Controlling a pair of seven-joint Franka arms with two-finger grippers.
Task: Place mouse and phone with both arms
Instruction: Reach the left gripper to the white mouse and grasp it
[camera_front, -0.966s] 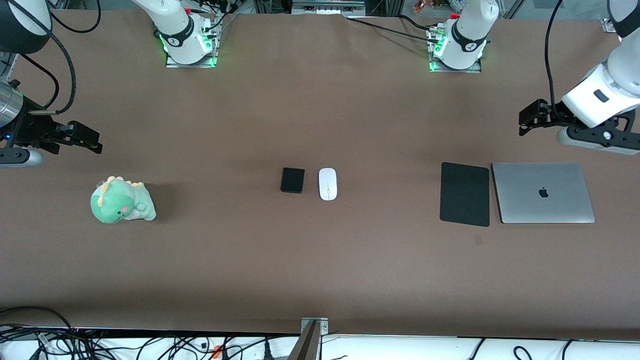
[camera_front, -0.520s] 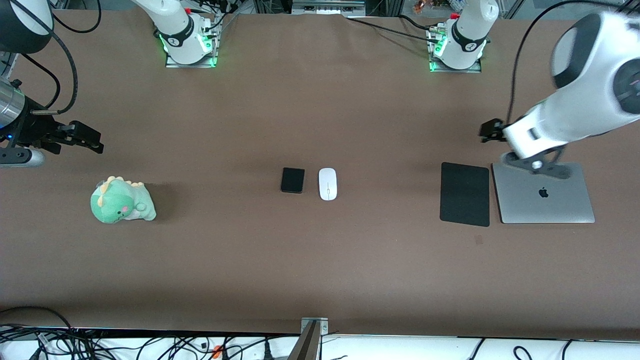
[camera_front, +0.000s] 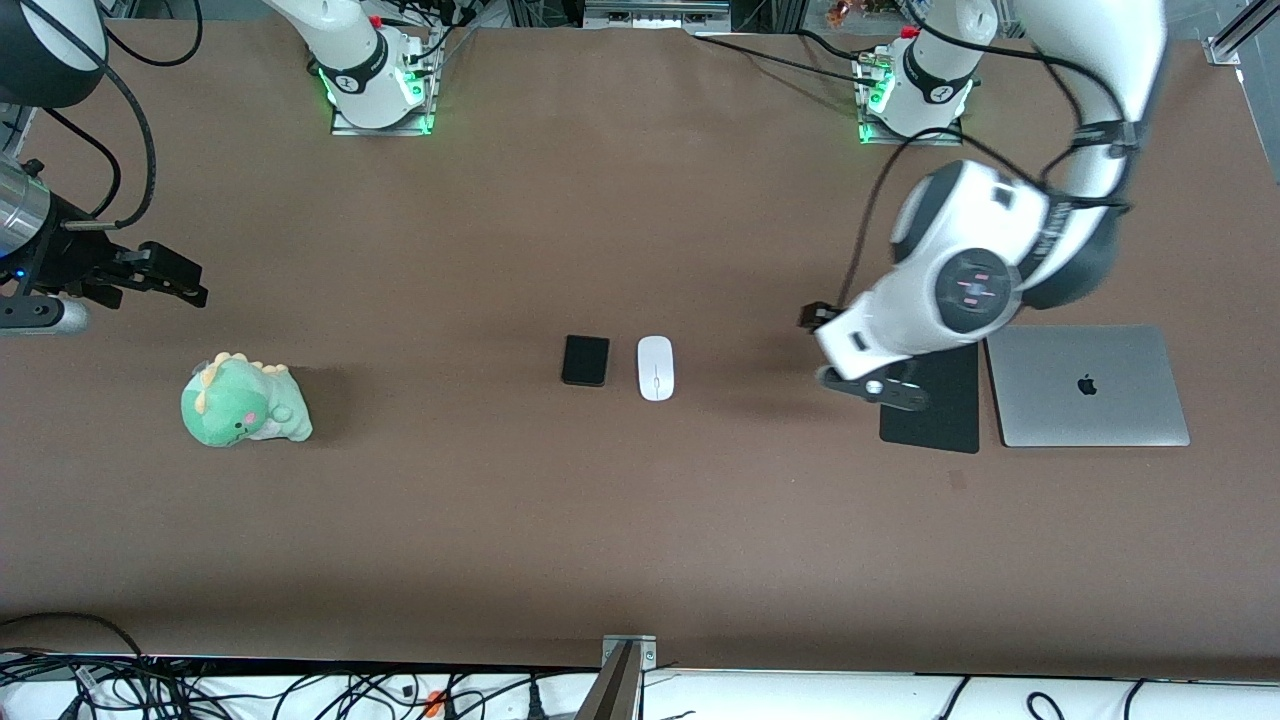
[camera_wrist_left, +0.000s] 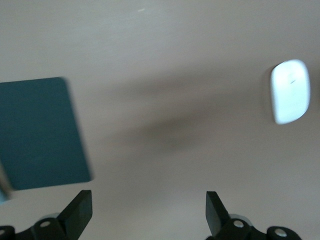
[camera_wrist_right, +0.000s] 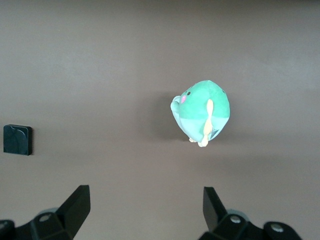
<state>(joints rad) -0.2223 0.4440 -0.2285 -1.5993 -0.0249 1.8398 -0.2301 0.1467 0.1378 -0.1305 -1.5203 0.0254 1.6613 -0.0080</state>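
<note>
The white mouse (camera_front: 655, 367) lies mid-table, and the black phone (camera_front: 585, 360) lies beside it, toward the right arm's end. My left gripper (camera_front: 812, 320) is open and empty over bare table between the mouse and the black mouse pad (camera_front: 935, 415). The left wrist view shows the mouse (camera_wrist_left: 290, 91), the pad (camera_wrist_left: 40, 132) and my open left gripper (camera_wrist_left: 148, 210). My right gripper (camera_front: 180, 280) waits open and empty at the right arm's end of the table. The right wrist view shows it open (camera_wrist_right: 146, 205), with the phone (camera_wrist_right: 17, 140) in sight.
A green plush dinosaur (camera_front: 243, 402) sits near my right gripper, nearer the front camera; it also shows in the right wrist view (camera_wrist_right: 202, 112). A closed silver laptop (camera_front: 1085, 385) lies beside the mouse pad at the left arm's end. The left arm's forearm covers part of the pad.
My left arm has swung from beside the laptop toward the table's middle, past the mouse pad. The right arm, mouse and phone have not moved.
</note>
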